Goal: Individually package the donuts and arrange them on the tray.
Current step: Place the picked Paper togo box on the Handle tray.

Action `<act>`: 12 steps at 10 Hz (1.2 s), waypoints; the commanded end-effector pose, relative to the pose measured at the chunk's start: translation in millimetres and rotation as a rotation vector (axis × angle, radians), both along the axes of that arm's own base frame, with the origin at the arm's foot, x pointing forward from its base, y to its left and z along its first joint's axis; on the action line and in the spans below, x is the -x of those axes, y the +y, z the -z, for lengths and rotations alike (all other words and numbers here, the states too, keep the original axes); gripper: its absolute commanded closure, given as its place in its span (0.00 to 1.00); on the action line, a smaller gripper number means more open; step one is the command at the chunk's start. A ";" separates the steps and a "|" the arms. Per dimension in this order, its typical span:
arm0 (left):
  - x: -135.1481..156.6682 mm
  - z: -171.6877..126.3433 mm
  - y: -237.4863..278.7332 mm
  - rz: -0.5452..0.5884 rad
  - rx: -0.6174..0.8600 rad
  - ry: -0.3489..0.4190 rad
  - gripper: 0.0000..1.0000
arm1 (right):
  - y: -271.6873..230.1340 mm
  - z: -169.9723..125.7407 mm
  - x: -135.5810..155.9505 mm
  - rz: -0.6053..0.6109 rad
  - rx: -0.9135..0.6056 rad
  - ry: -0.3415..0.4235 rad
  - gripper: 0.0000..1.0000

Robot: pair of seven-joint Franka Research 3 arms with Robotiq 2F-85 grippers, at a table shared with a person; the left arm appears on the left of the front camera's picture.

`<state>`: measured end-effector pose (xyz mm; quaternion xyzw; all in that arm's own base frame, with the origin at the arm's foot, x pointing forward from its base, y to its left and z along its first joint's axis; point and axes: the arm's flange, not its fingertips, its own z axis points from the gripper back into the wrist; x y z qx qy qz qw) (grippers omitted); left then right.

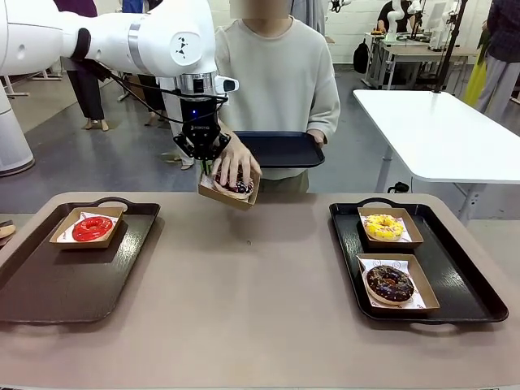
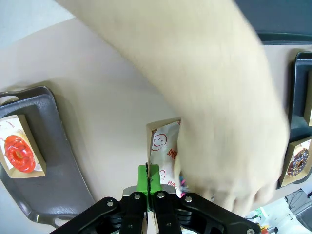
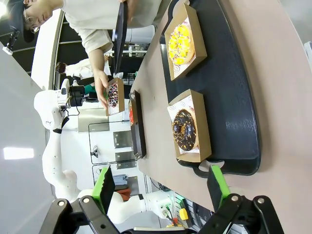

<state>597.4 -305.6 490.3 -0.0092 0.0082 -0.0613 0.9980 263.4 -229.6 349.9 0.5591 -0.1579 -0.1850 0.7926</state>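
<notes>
Front view, left to right: a glossy red ring donut (image 1: 92, 228) sits boxed on the dark left tray (image 1: 49, 280); mid-counter the left tool (image 1: 208, 166) is clamped on the rim of a shallow brown cardboard box (image 1: 228, 196) with a purple-dark sprinkled donut (image 1: 238, 187), under the person's hand (image 1: 236, 161). On the black right tray (image 1: 463, 280) lie the yellow-iced donut (image 1: 384, 227) and chocolate sprinkled donut (image 1: 390, 283), boxed. The right tool (image 3: 163, 185), in its wrist view, stands apart, empty.

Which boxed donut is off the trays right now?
The sprinkled donut at the far middle: its box is pinched by the left tool with the person's hand on it. Red, yellow and chocolate sit on trays.
</notes>
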 end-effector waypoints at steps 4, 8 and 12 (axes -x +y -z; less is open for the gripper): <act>0.0 0.0 -0.1 0.000 0.000 0.000 0.99 | -0.1 -1.4 0.8 0.005 -0.014 -0.005 0.00; 58.3 -24.4 101.4 0.028 0.108 -0.008 0.99 | -0.1 -1.4 0.8 0.005 -0.014 -0.005 0.00; 138.9 -14.7 199.9 -0.020 0.143 -0.010 0.99 | -0.1 -1.4 0.8 0.005 -0.014 -0.005 0.00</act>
